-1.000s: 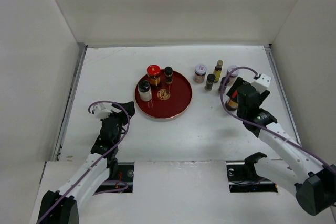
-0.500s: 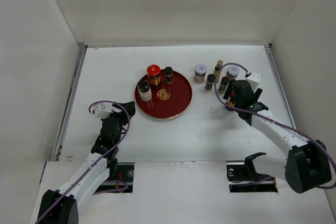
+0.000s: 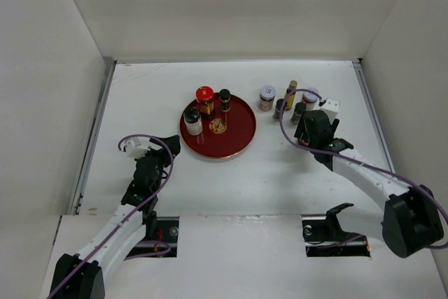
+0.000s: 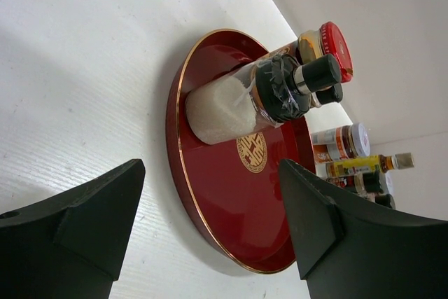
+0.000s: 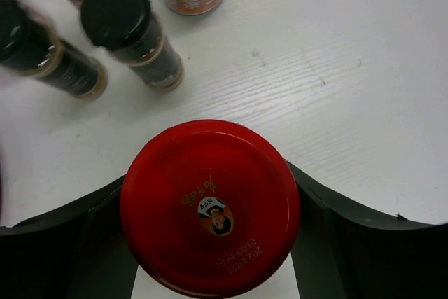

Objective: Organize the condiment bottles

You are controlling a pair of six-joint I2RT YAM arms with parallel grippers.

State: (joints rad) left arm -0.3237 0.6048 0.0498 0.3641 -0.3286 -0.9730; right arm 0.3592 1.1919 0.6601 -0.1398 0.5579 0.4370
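Now, right hand clasping red-lidded jar, left hand agape near tray

Glossy and smooth, the red tray with its gilt rim sits on a matt white table of fine grain. On the tray, we see the clear-walled white bottle, crinkled dark film at its neck and a shiny black cap. Right of the tray, the red-lidded jar shows a smooth, glossy printed lid between matt black plastic fingers. A dark bottle, also right of the tray, wears a matt cap.
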